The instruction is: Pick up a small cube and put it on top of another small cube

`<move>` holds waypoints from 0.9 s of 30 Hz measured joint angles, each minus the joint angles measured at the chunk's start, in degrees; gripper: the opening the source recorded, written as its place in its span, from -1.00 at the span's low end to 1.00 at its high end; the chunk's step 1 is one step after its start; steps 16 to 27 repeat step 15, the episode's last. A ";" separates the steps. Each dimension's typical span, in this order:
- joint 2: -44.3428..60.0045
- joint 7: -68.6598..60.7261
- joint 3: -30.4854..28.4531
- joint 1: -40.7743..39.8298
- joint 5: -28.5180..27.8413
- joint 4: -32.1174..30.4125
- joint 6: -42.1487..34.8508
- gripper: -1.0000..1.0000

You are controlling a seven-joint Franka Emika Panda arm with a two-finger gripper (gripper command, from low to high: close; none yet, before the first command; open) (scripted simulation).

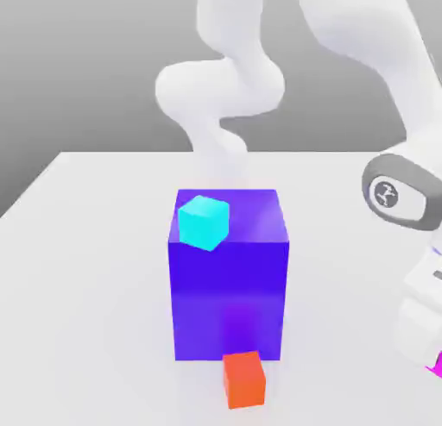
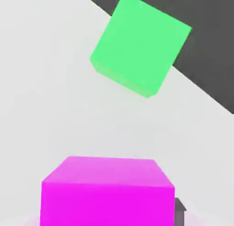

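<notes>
You see a bright magenta small cube (image 2: pixel 107 191) near a mint-green cube (image 2: pixel 139 44) on the pale grey table (image 2: pixel 41 106), a cyan cube (image 1: pixel 204 222) atop the blue-purple block (image 1: pixel 229 286), an orange-red cube (image 1: pixel 244 379), and a white arm (image 1: pixel 224 88).

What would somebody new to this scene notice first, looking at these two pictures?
Probably the big blue-purple block at the middle of the white table, with a cyan cube on its top and an orange-red cube on the table at its near face. In the hand view, the magenta cube looms close, with a green cube beyond it near the table's edge.
</notes>
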 joint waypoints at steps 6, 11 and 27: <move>4.33 1.25 -0.37 1.26 0.88 12.47 -8.21 -1.00; 11.02 2.77 -2.44 3.01 -0.95 15.20 -4.33 1.00; 11.02 2.77 -2.44 3.01 -0.96 15.20 -4.33 1.00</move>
